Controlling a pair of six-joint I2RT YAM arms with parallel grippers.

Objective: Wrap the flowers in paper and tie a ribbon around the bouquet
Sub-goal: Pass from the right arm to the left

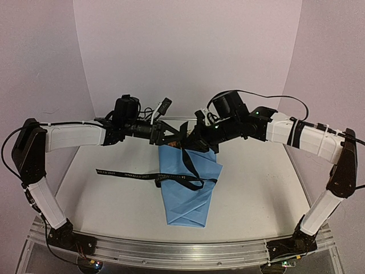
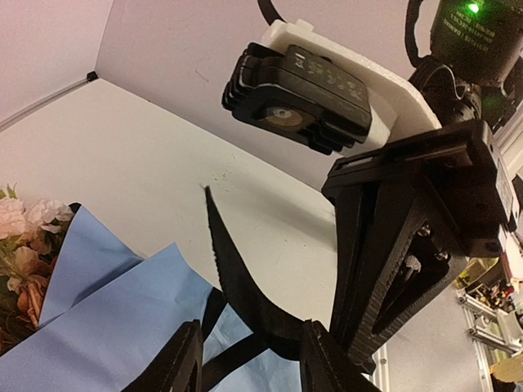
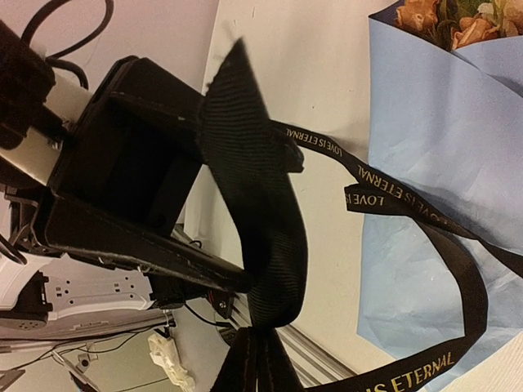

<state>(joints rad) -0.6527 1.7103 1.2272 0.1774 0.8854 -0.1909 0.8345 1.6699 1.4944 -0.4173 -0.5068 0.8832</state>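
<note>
I'd call this a robotics lab. A left arm and a right arm are bolted to an aluminium rail at the edge of a white tabletop. Plain pale panels box it in, black cables trail about, and cluttered metal racking stands beyond.

One cone-shaped light blue paper bouquet; one long narrow black lettered ribbon. Two white-and-black robot arms: left arm, right arm.
</note>
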